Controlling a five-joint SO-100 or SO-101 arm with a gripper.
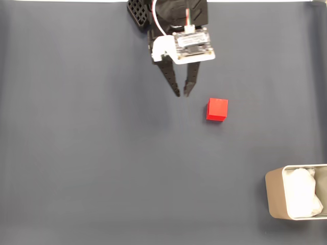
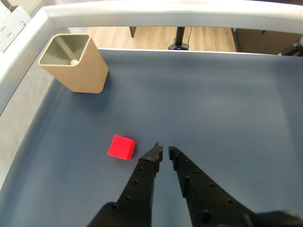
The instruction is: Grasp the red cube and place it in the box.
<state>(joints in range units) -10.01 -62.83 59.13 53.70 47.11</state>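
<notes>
Dark blue-grey worktop (image 1: 76,153), matte, plain; in the wrist view a pale raised rim runs along its far edge, w/ wood floor beyond.

Fixed view, left to right: end effector (image 1: 182,95) comes in from the top edge, fingers pointing down-frame, tips nearly meeting w/ just a sliver of gap. Nothing between them, so it's clenched on air, not grasping. Just right of the tips and slightly lower in frame sits the red cube (image 1: 217,109), flat on the worktop, apart from both fingers. Far right, bottom corner: the box (image 1: 273,199), beige tin w/ white wrinkly paper inside, partly cut by the frame edge, well apart from the cube.

Wrist view, left to right: box (image 2: 78,71) at upper left, far side of the worktop; red cube (image 2: 121,147) just left of the fingertips and about level w/ them; end effector (image 2: 164,151) rising from the bottom edge, tips close together.

Key relation: cube lies off to one side of the end effector, not ahead of it — right in the fixed view, left in the wrist view. My read: the arm needs a sideways shift toward the cube plus the fingers spread before descent. Cube has no long axis; its faces look slightly skewed to the fingers, so a small wrist turn may help.
</notes>
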